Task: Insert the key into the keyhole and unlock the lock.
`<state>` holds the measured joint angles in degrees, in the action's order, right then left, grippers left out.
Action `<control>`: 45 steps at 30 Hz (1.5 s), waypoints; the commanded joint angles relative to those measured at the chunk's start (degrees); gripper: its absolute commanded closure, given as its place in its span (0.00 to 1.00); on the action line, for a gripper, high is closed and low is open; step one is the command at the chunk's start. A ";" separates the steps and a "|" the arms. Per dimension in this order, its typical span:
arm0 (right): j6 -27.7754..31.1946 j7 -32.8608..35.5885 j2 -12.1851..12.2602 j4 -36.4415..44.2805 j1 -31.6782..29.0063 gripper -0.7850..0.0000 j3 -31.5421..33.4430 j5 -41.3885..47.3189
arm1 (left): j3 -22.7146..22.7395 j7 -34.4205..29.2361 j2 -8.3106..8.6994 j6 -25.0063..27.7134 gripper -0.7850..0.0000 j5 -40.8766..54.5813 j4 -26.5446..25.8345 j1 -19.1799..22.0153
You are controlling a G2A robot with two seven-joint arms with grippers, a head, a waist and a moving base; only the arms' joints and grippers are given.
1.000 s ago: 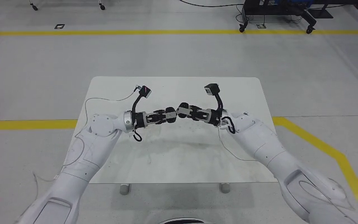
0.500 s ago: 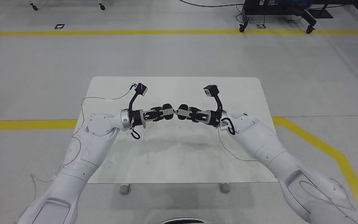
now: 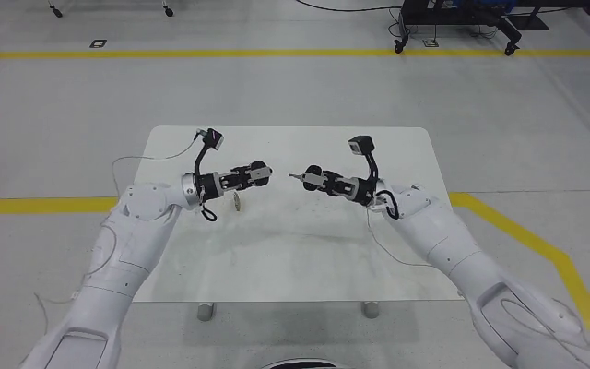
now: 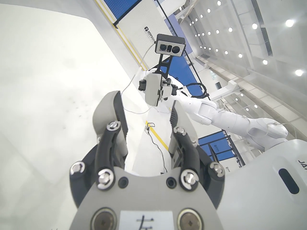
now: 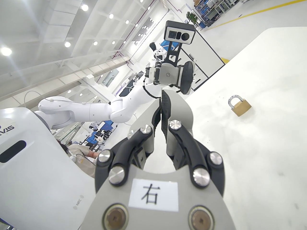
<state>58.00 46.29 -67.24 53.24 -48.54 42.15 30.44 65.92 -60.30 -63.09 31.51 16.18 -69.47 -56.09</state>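
A brass padlock (image 3: pixel 237 201) with a silver shackle lies on the white table (image 3: pixel 304 249), also seen as the padlock (image 5: pixel 239 106) in the right wrist view. My left gripper (image 3: pixel 263 171) hovers just above and to the right of it, open, and the left gripper (image 4: pixel 146 101) has nothing between its fingers. My right gripper (image 3: pixel 301 175) faces it from a short gap away. The right gripper (image 5: pixel 163 98) is shut, and a thin silver key (image 3: pixel 293 175) sticks out of its tips toward the left gripper.
The tabletop (image 5: pixel 263 144) is bare apart from the padlock, with free room toward the front. Thin cables trail from both arms across the table.
The two grippers, which met over the table's middle, have drawn apart. The left gripper let go of the key, which the right gripper now holds, and swung left.
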 commanded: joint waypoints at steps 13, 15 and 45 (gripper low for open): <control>0.00 0.00 0.17 0.17 -0.20 1.00 0.52 -0.09 | 13.53 -10.92 6.33 -20.46 0.00 -32.90 -26.86 -13.88; 0.00 0.00 0.17 0.17 -0.20 1.00 0.52 -0.09 | 11.38 -10.89 6.34 -22.15 0.00 -37.55 -27.33 -13.87; 0.00 0.00 0.17 0.17 -0.20 1.00 0.52 -0.09 | -11.28 0.13 1.02 -40.71 0.63 -58.09 -11.27 0.72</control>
<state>58.00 46.29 -67.08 53.41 -48.75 42.67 30.35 55.03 -60.81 -61.85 -8.84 -41.97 -81.63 -55.73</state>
